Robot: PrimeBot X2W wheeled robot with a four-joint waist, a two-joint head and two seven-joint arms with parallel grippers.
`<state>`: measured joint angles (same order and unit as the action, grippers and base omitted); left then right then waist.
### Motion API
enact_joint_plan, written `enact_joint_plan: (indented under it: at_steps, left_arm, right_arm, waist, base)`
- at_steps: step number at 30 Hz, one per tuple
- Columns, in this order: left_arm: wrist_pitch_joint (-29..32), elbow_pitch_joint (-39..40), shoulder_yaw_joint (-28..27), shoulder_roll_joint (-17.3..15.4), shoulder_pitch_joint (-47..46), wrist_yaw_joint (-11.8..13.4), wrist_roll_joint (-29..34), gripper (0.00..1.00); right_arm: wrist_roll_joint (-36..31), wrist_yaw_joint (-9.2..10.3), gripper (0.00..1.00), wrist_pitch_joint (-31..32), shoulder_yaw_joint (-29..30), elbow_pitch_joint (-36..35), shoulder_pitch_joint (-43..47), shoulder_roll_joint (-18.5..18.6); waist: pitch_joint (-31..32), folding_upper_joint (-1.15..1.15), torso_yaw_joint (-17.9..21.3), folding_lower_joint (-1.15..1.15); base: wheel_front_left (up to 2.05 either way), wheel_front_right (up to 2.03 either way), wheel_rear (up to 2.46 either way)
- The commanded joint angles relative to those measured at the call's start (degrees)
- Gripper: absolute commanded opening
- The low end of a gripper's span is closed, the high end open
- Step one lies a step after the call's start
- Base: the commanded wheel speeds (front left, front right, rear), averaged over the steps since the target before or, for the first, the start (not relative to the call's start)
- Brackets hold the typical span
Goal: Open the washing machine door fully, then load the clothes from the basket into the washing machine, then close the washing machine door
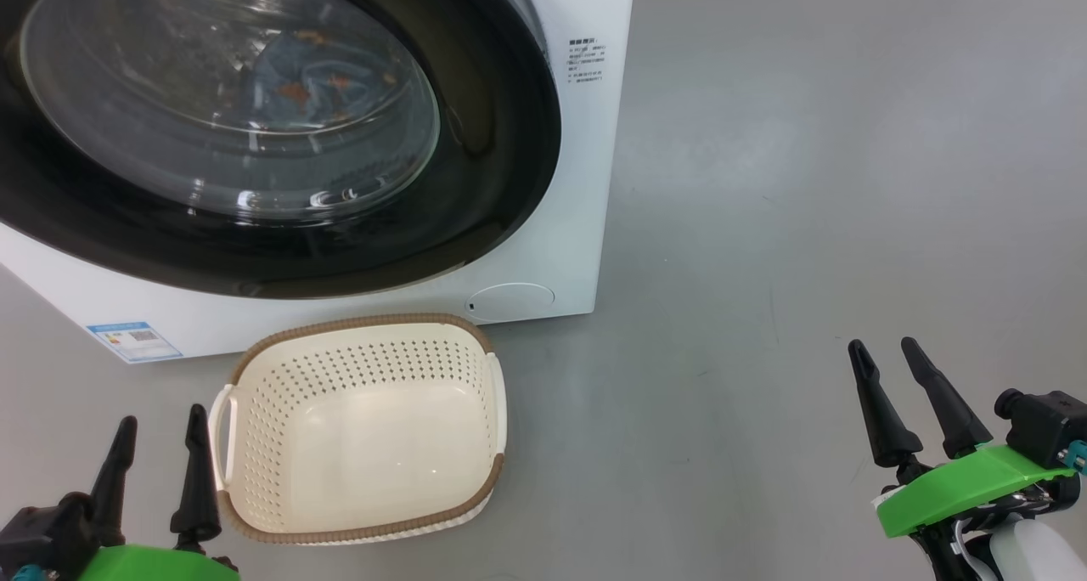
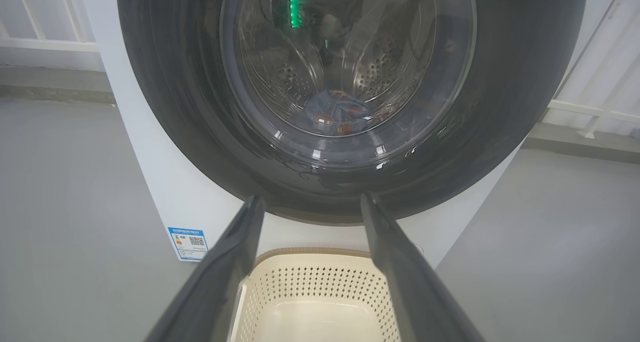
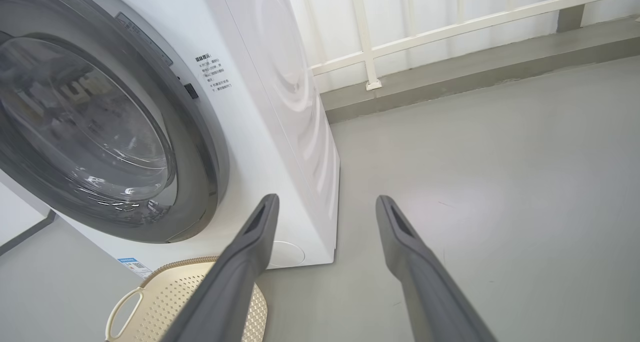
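Note:
The washing machine (image 1: 586,182) (image 3: 280,107) stands at the upper left with its door (image 1: 492,139) (image 2: 170,107) (image 3: 200,147) shut flat against the front. Through the glass the blue clothes (image 1: 314,80) (image 2: 337,114) lie in the steel drum. In front of it on the floor sits the cream basket (image 1: 365,347) (image 2: 320,282) (image 3: 165,287), with nothing inside. My left gripper (image 1: 161,428) (image 2: 310,202) hovers open just left of the basket. My right gripper (image 1: 887,347) (image 3: 325,199) is open over bare floor well to the right.
Grey floor (image 1: 807,182) spreads wide to the right of the machine. A white railing (image 3: 450,27) and a low grey kerb (image 3: 475,67) run behind it. A blue label (image 1: 136,341) and a round flap (image 1: 509,299) mark the machine's lower front.

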<state>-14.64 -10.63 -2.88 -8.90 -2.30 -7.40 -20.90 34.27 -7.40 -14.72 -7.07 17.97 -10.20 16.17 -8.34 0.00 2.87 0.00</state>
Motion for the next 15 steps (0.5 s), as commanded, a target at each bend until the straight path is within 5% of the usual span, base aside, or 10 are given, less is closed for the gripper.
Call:
enact_joint_plan:
  at_steps: [1, 15]
  left_arm:
    - [-0.4, 1.6, -2.0, -1.5, -0.9, -0.1, 0.2, 1.0]
    - [-0.4, 2.5, -2.9, -1.3, -1.0, -0.1, 1.4, 1.0]
  right_arm:
    - [-0.8, -0.09, 1.0, -0.3, -1.0, -1.5, 0.5, 0.6]
    - [-1.3, -0.09, 1.0, -0.3, -0.7, -2.1, 0.4, 0.4]
  waist:
    - [0.0, 0.0, 0.0, 0.0]
    - [-0.4, 0.0, -0.2, 0.0]
  base:
    - [0.0, 0.0, 0.0]
    - [0.0, 0.0, 0.0]
